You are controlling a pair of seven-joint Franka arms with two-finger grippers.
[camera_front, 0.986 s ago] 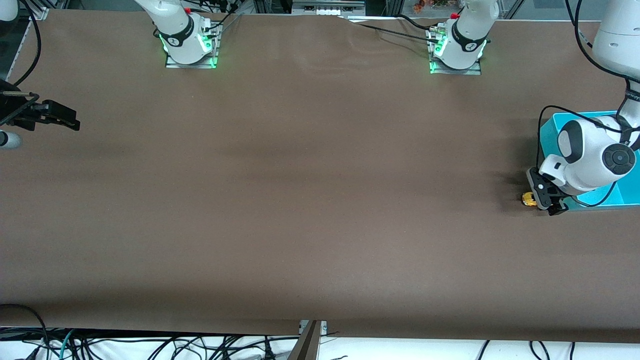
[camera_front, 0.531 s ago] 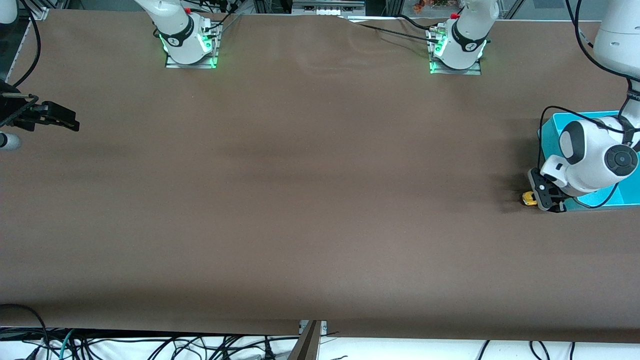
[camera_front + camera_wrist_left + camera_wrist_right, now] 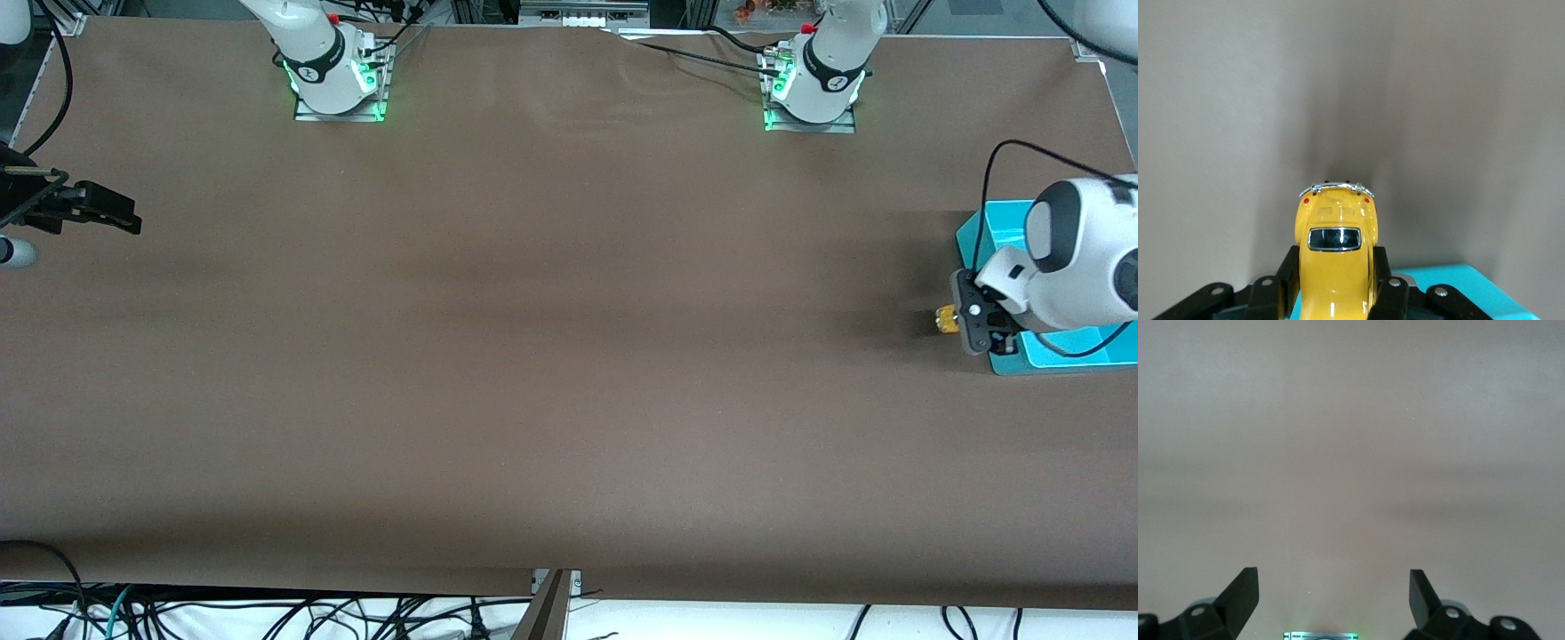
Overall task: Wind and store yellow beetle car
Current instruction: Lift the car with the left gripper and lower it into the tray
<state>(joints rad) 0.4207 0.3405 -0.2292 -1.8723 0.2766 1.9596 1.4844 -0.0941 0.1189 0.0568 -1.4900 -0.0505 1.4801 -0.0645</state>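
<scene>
- A turquoise bin [image 3: 1000, 364] is sitting at the left arm's end of the table [image 3: 551, 356], at about 3 o'clock in the front view; its contents are hidden by the arm.
- The left gripper [image 3: 958, 322] is clamping the yellow beetle car [image 3: 947, 319] by its flanks, fingers [image 3: 1286, 280] pressing each side, and is hanging over the table just beside the bin's edge.
- The right gripper [image 3: 124, 216] is waiting at 9 o'clock over the right arm's end, its fingers [image 3: 1241, 593] standing wide apart, gripping nothing.

High front view faces both bases; wrist views (close) look tableward.
</scene>
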